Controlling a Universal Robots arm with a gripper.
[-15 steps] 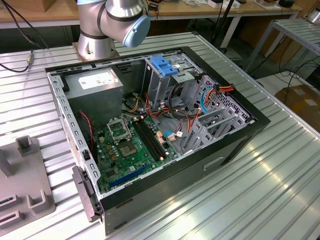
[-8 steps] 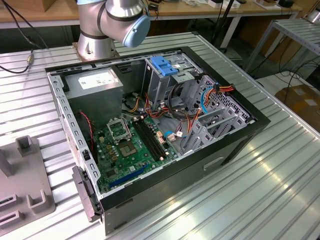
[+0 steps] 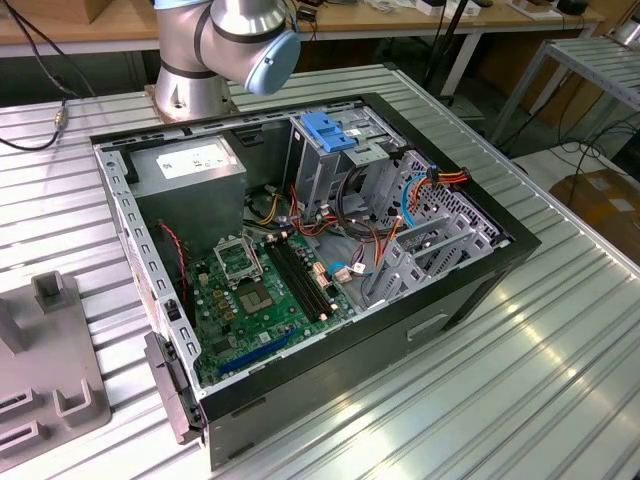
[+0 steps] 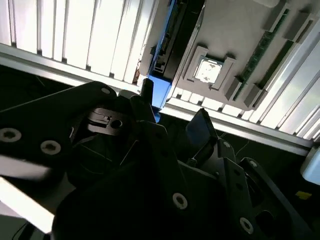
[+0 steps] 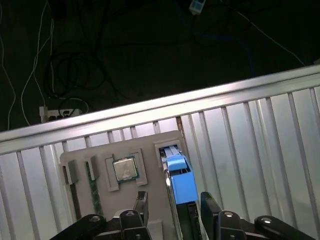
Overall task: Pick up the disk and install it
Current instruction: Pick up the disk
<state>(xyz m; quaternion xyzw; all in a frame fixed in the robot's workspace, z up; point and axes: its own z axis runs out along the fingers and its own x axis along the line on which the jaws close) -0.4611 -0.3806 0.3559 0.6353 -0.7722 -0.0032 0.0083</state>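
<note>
The disk stands on edge in a slot of a grey holder tray, its bright blue carrier rail facing the camera. In the first wrist view my gripper hangs just above it, open, with one finger on each side of the disk. One finger sits close to the blue rail and the other stands a little apart. In the second wrist view the disk shows as a blue and dark slab beyond the black fingers of the gripper.
A processor chip and a memory stick lie in the same tray, near the table's edge rail. The open computer case holds a motherboard, a metal drive cage, a blue bracket and a power supply.
</note>
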